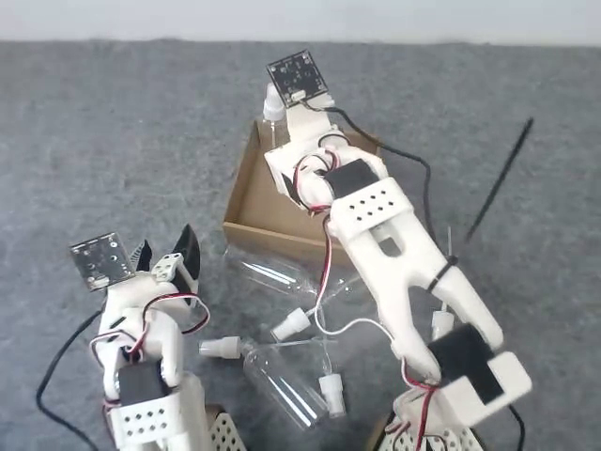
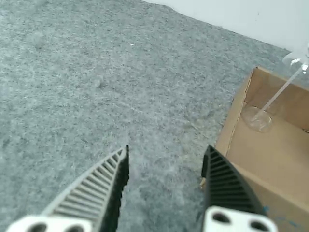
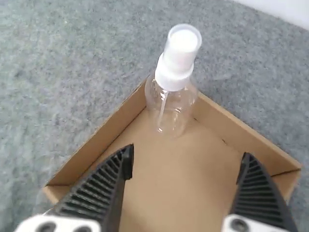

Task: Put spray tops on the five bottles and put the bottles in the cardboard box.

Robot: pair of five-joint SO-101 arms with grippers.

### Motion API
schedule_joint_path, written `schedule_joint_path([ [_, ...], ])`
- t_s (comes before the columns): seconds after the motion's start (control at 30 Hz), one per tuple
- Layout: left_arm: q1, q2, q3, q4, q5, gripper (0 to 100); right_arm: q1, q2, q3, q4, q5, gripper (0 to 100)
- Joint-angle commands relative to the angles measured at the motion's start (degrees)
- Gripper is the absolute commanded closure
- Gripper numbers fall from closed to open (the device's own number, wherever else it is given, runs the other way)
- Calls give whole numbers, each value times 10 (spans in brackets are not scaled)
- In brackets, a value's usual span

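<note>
- Carpet (image 1: pixel 113 141), grey, covers the table in the high view. We see the right arm (image 1: pixel 385 225) stretched far forward from the near edge, its wrist above the cardboard box (image 1: pixel 246 202).
- In the box's far corner, 1 upright bottle (image 1: pixel 273 117) stands just beside that wrist, with a white spray top (image 1: pixel 271 94) on it.
- The left arm (image 1: pixel 150 357) sits folded at the near-left side. The left gripper (image 1: pixel 167 256) is released, fingers spread, over bare carpet to the left of the box.
- In front of the box we count 2 clear bottles on their sides: 1 lying bottle (image 1: pixel 263 272) just beside the near wall and a nearer lying bottle (image 1: pixel 286 381).
- White caps (image 1: pixel 221 348) lie around these 2 bottles. We cannot tell whether any of them sits on a neck.
- A black strip (image 1: pixel 498 178) sticks out from the right arm to the right of the box.
- In the left wrist view the left gripper (image 2: pixel 166 152) gapes over carpet with nothing between its fingers, and the box's corner (image 2: pixel 236 121) is near it.
- This view adds the upright bottle's clear base (image 2: pixel 256 118) resting on the box floor, with a thin tube rising from it.
- In the right wrist view the right gripper (image 3: pixel 187 154) is spread wide and empty, hovering over the inside of the box (image 3: pixel 96 140).
- The bottle (image 3: pixel 171 104) stands upright in the corner, apart from both fingers, and we see its spray top (image 3: pixel 181 53) seated on the neck.
</note>
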Motion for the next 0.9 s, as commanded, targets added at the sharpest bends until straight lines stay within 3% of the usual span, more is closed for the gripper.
schedule_joint_path([
  [0.0, -4, -18, -7, 4, -4, 765, -7, -77, -22, 44, -5, 716],
  [0.87, -5, -18, -7, 4, -4, 765, -6, -164, -23, 444, -6, 715],
])
